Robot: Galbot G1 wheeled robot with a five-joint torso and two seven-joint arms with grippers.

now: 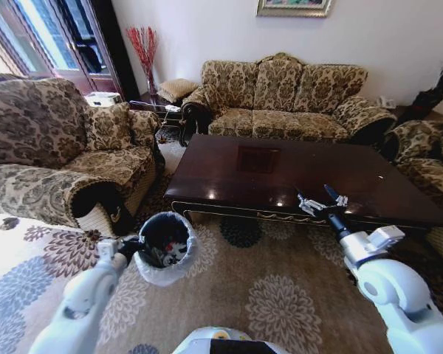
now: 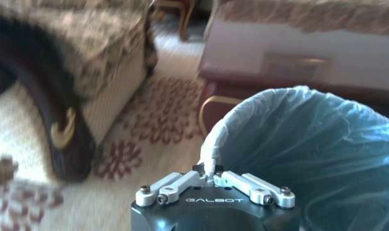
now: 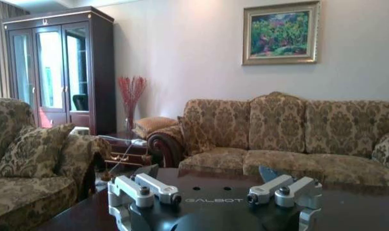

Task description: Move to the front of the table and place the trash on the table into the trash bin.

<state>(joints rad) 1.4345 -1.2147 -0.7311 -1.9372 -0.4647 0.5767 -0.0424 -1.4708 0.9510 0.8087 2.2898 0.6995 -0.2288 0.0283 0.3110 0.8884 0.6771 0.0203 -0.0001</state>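
Note:
The dark glossy table (image 1: 280, 173) stands ahead of me on the patterned carpet. The trash bin (image 1: 183, 259), lined with a whitish bag, is held above the floor off the table's front left corner. Pale trash with a bit of red (image 1: 172, 253) lies inside it. My left gripper (image 1: 133, 245) is at the bin's rim, and in the left wrist view my left gripper (image 2: 213, 177) is shut on the folded edge of the bin's bag (image 2: 310, 144). My right gripper (image 1: 321, 199) hovers open over the table's front edge. From the right wrist, my right gripper (image 3: 207, 178) holds nothing above the table top (image 3: 355, 211).
A patterned armchair (image 1: 52, 162) stands close on the left of the bin. A sofa (image 1: 288, 103) runs behind the table and another seat (image 1: 428, 158) is at the right. A side table (image 1: 159, 110) sits in the far corner. Open carpet (image 1: 266, 295) lies before the table.

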